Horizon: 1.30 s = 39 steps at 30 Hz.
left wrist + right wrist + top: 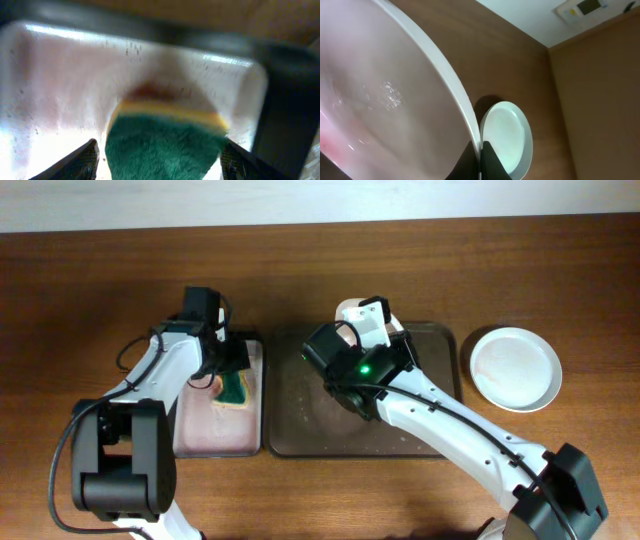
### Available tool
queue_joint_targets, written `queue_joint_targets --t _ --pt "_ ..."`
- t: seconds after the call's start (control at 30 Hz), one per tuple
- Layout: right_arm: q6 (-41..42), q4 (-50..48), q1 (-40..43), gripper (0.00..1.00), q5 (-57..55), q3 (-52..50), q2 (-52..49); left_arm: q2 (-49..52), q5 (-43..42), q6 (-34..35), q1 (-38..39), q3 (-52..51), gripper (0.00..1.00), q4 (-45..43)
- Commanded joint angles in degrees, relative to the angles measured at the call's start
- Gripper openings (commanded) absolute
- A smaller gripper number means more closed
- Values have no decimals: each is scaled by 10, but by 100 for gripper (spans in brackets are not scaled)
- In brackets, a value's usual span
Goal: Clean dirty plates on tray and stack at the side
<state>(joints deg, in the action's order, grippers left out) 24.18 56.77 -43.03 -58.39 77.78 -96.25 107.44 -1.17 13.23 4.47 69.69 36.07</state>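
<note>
My right gripper (pixel 481 155) is shut on the rim of a white plate (pixel 380 85) with a pinkish smear, held tilted above the brown tray (pixel 300 410). In the overhead view only a bit of that plate (pixel 347 310) shows behind my right gripper (pixel 368 325). A clean white plate (pixel 515 368) lies on the table at the right, and it also shows in the right wrist view (pixel 507 137). My left gripper (pixel 228 368) hangs over the pale tray (pixel 200 430). Its fingers (pixel 157 160) are open around a green and yellow sponge (pixel 165 140), with a gap at the left finger.
The brown tray's floor carries scattered crumbs or drops. The pale tray (pixel 55 75) is wet and stained pink. Both trays sit side by side in the middle of the wooden table (pixel 560 270). A white wall runs along the far edge.
</note>
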Motion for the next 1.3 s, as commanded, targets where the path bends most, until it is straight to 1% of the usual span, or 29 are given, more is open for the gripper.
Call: queue_joint_targets --t 0.0,0.2,0.23,0.27,0.3,0.33,0.4,0.43,0.5,0.6,0.63,0.7,0.73,0.77,0.8,0.83,0.9,0.97,1.1,1.27 --pt "19 -3 -1 4 -33 7 18 10 8 -1 -2 10 75 -4" --pt "19 -4 -1 4 -25 7 18 30 7 -1 0 7 74 2" --pt "19 -4 -1 4 -22 7 18 33 5 -1 1 7 70 3" --pt "19 -4 -1 4 -18 7 18 38 6 -1 2 7 63 3" --pt "19 -4 -1 4 -18 7 18 41 6 -1 2 7 59 2" --pt "19 -4 -1 4 -18 7 18 44 6 -1 2 7 47 1" --pt "19 -3 -1 4 -18 7 18 45 6 -1 2 7 13 -10" --pt "19 -2 -1 4 -18 7 18 45 6 -1 2 7 0 -18" --pt "19 -2 -1 4 -18 7 18 45 6 -7 2 11 0 -31" --pt "19 -2 -1 4 -18 7 18 44 6 -58 2 30 0 -28" --pt "19 -2 -1 4 -19 7 18 44 6 -78 2 44 0 -14" --pt "19 -2 -1 4 -23 7 19 44 6 -91 2 63 0 10" --pt "19 -2 -1 4 -23 7 19 44 6 -91 2 71 20 22" --pt "19 -2 -1 4 -23 7 19 44 5 -90 2 83 50 42" --pt "19 -2 -1 4 -23 7 21 44 5 -90 2 93 60 57" --pt "19 -2 -1 4 -23 7 21 44 0 -90 3 108 63 79" --pt "25 -2 0 4 -23 7 21 44 -9 -90 3 135 63 126" --pt "34 -2 0 4 -22 7 21 44 -21 -90 3 138 73 148" --pt "38 -2 0 4 -18 7 21 55 -20 -90 3 122 74 176" --pt "38 -2 0 4 -18 7 21 61 -21 -90 8 63 74 165"
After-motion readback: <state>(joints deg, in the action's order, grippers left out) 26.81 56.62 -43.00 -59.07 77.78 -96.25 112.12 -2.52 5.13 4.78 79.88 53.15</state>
